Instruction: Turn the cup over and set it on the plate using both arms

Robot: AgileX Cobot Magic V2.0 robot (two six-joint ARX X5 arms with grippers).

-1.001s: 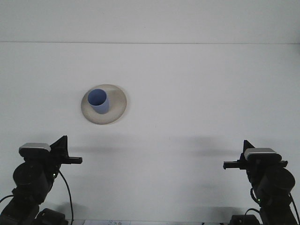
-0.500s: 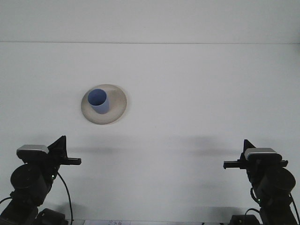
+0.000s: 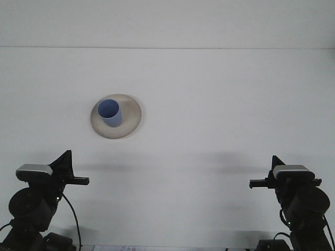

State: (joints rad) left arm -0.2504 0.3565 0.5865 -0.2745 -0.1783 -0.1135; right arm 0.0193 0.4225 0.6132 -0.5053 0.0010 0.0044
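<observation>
1. The blue cup (image 3: 110, 112) stands mouth-up on the beige plate (image 3: 131, 119), ahead of the left gripper (image 3: 78, 181) and slightly to its right, well apart from it.
2. The right gripper (image 3: 257, 183) sits much farther off, with the cup far to its left and ahead; the left arm looks the nearer one.
3. The cup's long axis is vertical, so the flip appears done.
4. From this side-on angle I cannot tell whether either gripper's fingers are parted; neither holds anything.
5. Only bare white table (image 3: 220, 104) lies between grippers and plate.
</observation>
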